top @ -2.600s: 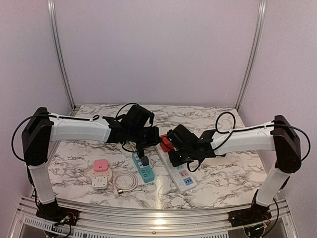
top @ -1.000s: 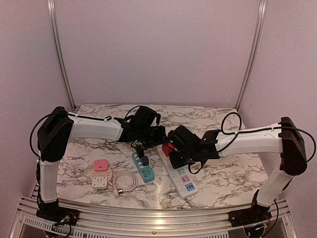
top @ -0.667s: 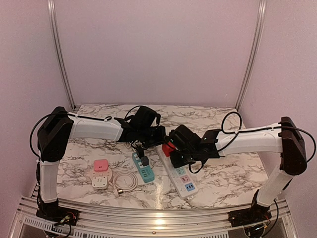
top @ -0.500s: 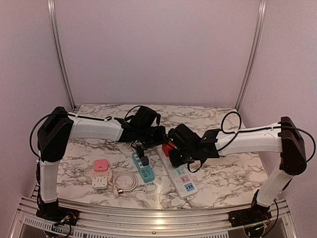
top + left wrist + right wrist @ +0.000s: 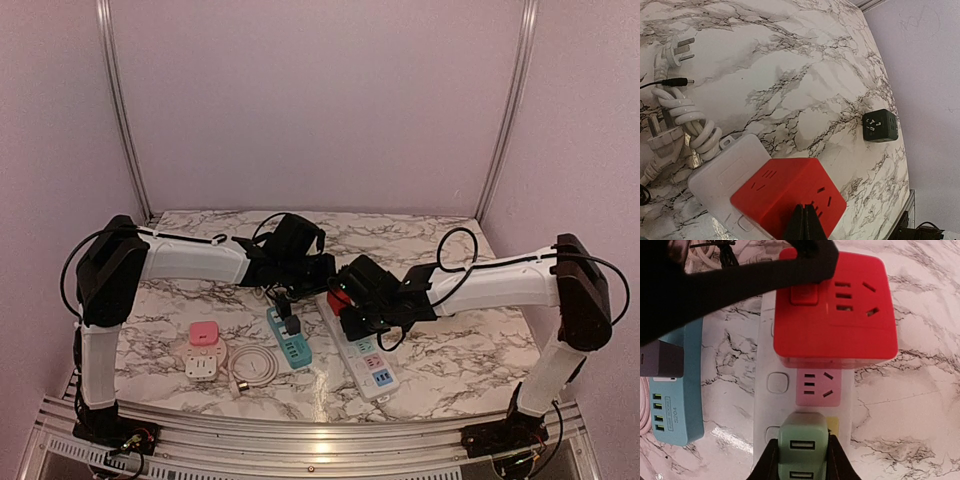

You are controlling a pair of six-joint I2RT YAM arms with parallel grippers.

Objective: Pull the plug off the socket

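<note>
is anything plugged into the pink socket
No, the pink socket shows bare slots between the red cube and the green plug.

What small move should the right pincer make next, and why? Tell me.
Probably lift straight up: the right pincer grips the green plug, seated in the white strip, while the shut left pincer rests on the red cube.

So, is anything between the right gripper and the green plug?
Nothing visible: the right gripper flanks the green plug on the white strip. The red cube sits beyond the pink socket, under the left gripper.
</note>
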